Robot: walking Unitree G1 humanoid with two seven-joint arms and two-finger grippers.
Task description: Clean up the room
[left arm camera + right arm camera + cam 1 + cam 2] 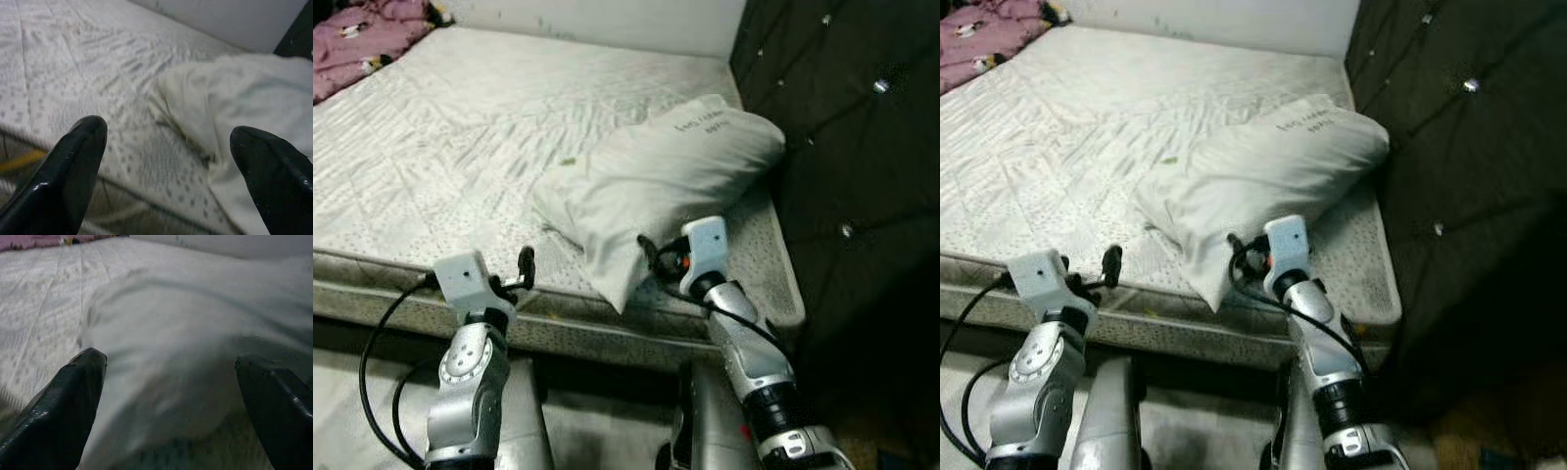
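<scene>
1. Far left, a purple blanket [367, 37] sits bunched at the mattress [460, 147] corner.
2. Left gripper [168, 161] hovers at the mattress edge, fingers spread wide, nothing in them.
3. Centre: the white pillow [656, 181] lies slanted on the mattress, near the dark tufted headboard [842, 127].
4. Right gripper [171, 396] is released too, fingers apart just in front of the pillow's near end.
</scene>
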